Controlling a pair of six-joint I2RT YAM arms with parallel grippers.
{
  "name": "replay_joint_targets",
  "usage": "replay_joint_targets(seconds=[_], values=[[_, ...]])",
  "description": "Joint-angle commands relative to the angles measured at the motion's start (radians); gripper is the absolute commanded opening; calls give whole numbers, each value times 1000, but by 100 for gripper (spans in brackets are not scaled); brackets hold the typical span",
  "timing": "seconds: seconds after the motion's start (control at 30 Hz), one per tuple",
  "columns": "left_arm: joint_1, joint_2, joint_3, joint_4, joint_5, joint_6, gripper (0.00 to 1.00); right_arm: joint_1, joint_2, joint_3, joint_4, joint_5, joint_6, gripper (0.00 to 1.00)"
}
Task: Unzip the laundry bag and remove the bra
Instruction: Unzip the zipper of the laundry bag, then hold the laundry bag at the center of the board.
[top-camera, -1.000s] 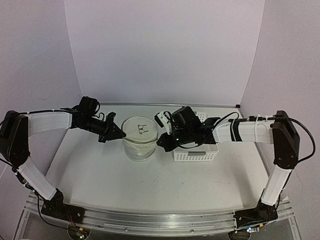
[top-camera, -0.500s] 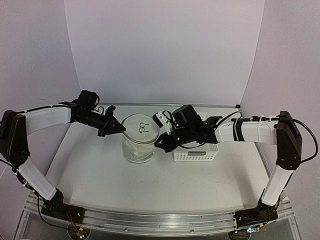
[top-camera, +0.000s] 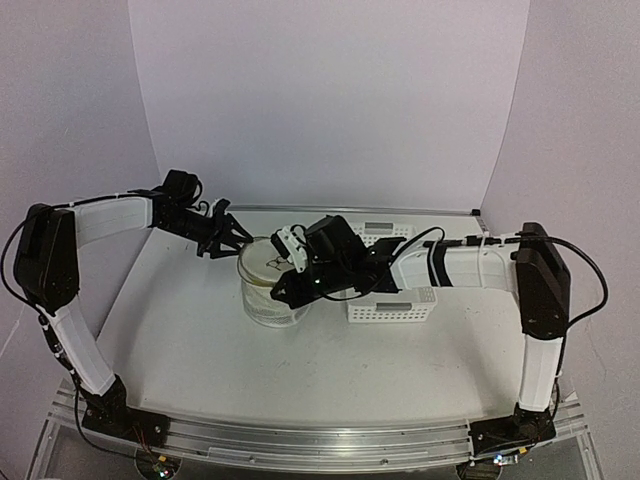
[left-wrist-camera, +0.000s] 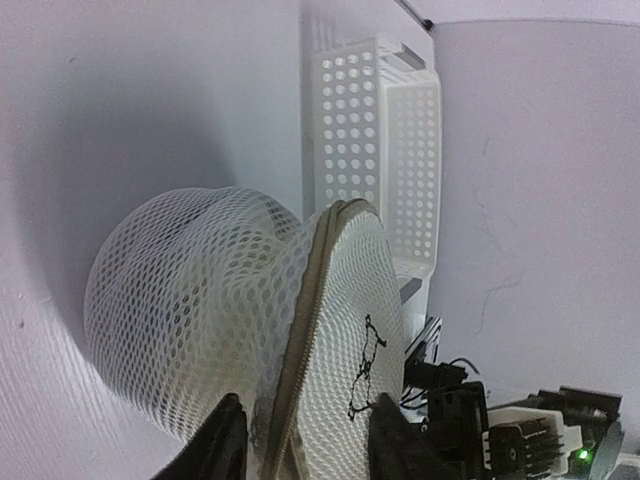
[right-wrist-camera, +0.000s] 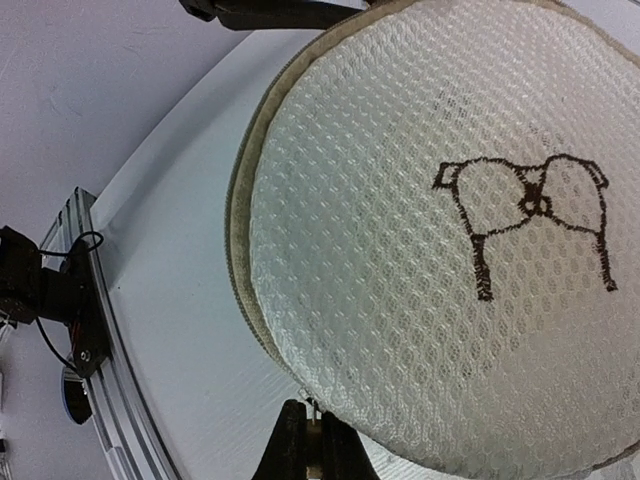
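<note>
The work area is a white desk (top-camera: 180, 340) enclosed by plain pale walls. The laundry bag (top-camera: 268, 298) stands near the centre of the desk with its flat face, which carries the black bra drawing (right-wrist-camera: 525, 215), turned upward. A white perforated basket (top-camera: 395, 308) sits just beside it on the right.

**Tool state**
- Left tool (left-wrist-camera: 308, 430): the fingers stand moderately apart and straddle the beige zipper band (left-wrist-camera: 305, 300) at the far-left rim of the bag. No clamping contact is visible.
- Right tool (right-wrist-camera: 310, 435): narrow, with the tips pinched together at the near rim. A small pale zipper tab (right-wrist-camera: 312, 432) appears to be caught between them.

**Task item**
A yellowish item shows faintly through the mesh, and the bra is presumed to be inside the bag. How far the zipper is undone cannot be determined.

**Hazards from this position**
1. Bag drag. With the left tool unclamped, the bag is not braced, so a pull on the tab is likely to slide or tip the light drum instead of running the zipper.
2. Tab loss. The grip covers a very small tab, and a pull angled off the seam line could strip it from the fingers.
3. Mesh snag. Soft mesh beside the band may feed into the slider and jam it.
4. Basket collision. Movement to the right would press the bag against the basket.
</note>
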Motion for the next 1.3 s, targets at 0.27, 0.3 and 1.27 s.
replay_joint_targets(seconds=[0.27,0.3,1.27], values=[[20,-192,-75,-141,-125,59,76,1,53,130,9,67,69,0],[20,-209,-92,-141,-122,42,77,2,54,131,7,69,67,0],[-53,-167,-282,257,27,-353,81,1,17,93,2,49,37,0]])
